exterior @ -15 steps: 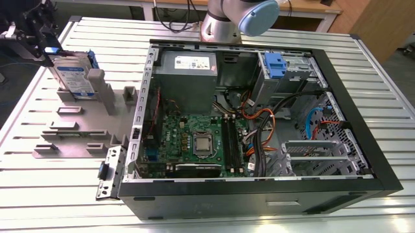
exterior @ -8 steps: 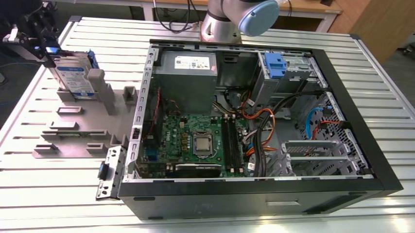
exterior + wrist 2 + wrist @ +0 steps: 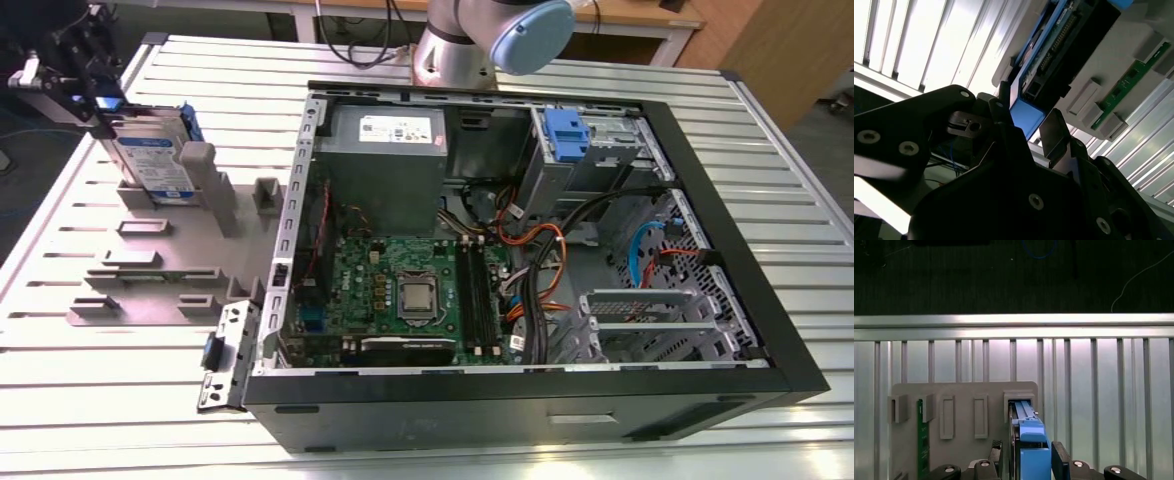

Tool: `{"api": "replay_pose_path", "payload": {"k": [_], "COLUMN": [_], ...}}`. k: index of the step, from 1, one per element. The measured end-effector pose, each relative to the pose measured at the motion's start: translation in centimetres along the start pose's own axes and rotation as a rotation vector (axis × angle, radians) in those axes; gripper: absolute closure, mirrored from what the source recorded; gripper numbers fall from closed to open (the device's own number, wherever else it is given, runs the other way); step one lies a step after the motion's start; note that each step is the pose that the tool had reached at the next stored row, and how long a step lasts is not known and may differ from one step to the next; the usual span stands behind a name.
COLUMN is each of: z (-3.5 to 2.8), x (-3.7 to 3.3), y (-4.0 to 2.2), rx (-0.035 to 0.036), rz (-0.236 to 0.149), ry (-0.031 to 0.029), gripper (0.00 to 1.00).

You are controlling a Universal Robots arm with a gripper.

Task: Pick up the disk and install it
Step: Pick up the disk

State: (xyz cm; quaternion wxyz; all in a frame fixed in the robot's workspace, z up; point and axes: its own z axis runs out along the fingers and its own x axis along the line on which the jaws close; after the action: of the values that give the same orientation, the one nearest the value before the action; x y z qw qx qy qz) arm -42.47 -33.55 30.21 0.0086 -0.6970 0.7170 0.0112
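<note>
The disk (image 3: 151, 163) stands on edge in a slot of the grey holder plate (image 3: 147, 285) at the exterior view's left, its labelled silver face showing between blue rails. My gripper (image 3: 87, 75) is at its upper end. In both wrist views the black fingers (image 3: 1060, 460) straddle the disk's blue rail (image 3: 1032, 450), with thin gaps on either side. The second wrist view shows the rail end (image 3: 1026, 119) between the two fingers (image 3: 1055, 131) and the disk's underside (image 3: 1054, 55) running away from it. The gripper (image 3: 1026, 452) is open around the disk (image 3: 1024, 412), which sits in its slot.
An open black computer case (image 3: 801, 330) lies in the middle of the slatted metal table (image 3: 801, 160), with a grey power supply (image 3: 387, 140), a motherboard (image 3: 414, 290) and a drive bay with a blue bracket (image 3: 567, 135). A green circuit board (image 3: 919, 435) stands in the holder plate. The arm's base (image 3: 461, 50) rises behind the case.
</note>
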Motion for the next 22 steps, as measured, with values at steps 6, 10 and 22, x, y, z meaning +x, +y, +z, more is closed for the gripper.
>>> {"api": "replay_pose_path", "payload": {"k": [6,10,22], "z": [0.53,0.69,0.82], "x": [-0.09,-0.08,-0.3], "y": [0.06,0.07,0.12], "rx": [-0.0049,-0.0065,-0.0064], "rz": [0.008,0.01,0.011], "ry": [0.0002,0.0003,0.0003], "gripper": [0.49,0.49,0.49]}}
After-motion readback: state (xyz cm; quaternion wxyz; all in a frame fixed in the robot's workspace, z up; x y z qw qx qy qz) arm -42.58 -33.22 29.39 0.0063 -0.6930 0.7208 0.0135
